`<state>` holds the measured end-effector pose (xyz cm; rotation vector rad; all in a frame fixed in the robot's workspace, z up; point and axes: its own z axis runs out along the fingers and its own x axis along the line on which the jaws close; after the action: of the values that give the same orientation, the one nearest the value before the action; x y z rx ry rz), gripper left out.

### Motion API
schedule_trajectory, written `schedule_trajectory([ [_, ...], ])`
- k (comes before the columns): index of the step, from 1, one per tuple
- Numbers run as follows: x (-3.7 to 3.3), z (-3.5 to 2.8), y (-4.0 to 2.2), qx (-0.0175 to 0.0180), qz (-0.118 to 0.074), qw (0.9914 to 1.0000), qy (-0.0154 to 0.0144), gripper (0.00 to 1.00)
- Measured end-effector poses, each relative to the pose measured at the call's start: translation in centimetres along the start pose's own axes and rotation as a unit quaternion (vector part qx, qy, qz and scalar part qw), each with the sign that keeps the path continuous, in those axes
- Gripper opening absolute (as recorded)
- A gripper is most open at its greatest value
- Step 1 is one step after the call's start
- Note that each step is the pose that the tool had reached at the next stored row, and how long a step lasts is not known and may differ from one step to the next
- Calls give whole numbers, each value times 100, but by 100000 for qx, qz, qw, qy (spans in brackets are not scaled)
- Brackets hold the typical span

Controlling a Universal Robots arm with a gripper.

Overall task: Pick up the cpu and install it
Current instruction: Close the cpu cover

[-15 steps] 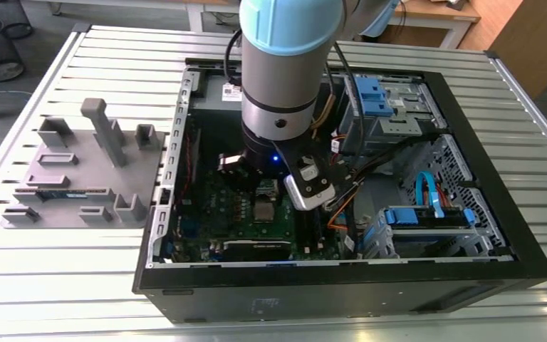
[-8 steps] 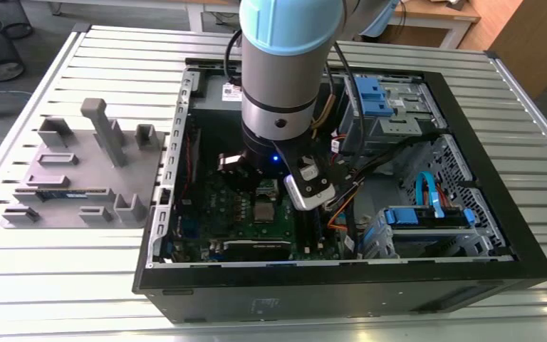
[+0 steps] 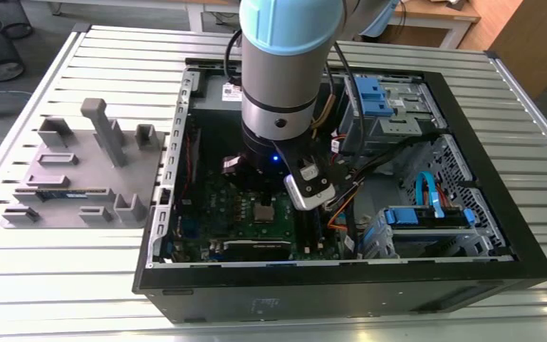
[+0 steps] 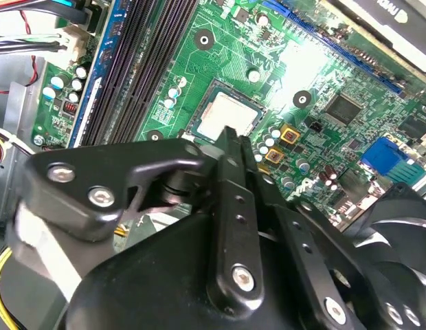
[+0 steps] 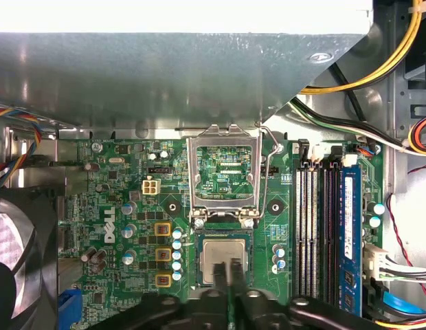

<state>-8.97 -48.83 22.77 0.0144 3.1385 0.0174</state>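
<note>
gripper (image 5: 231, 269) pinched narrow, holding nothing, tips just over the cpu (image 5: 214, 258) lying flat in its socket (image 5: 198, 265) mid-motherboard (image 5: 117, 206), load frame (image 5: 196, 179) hinged open: looks like the seating step, any press must stay square

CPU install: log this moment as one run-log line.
cpu: flat in socket | metal cover: flipped open | end effector: shut, tips at cpu, contact unclear

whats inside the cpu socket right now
The cpu lies in the socket, load frame flipped open. The gripper covers part of it; what lies beneath is hidden.
</note>
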Motion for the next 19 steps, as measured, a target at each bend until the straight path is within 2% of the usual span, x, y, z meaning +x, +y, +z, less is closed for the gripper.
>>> schedule_trajectory([
  [1,0,0,0,2,0,100000,2,15],
  [2,0,0,0,1,1,100000,1,15],
  [3,0,-1,0,0,-2,100000,1,11],
  [11,-9,-3,1,-34,-8,100000,4,11],
  [15,-97,1,13,-80,0,100000,5,11],
  [19,-220,5,39,-84,4,100000,3,11],
])
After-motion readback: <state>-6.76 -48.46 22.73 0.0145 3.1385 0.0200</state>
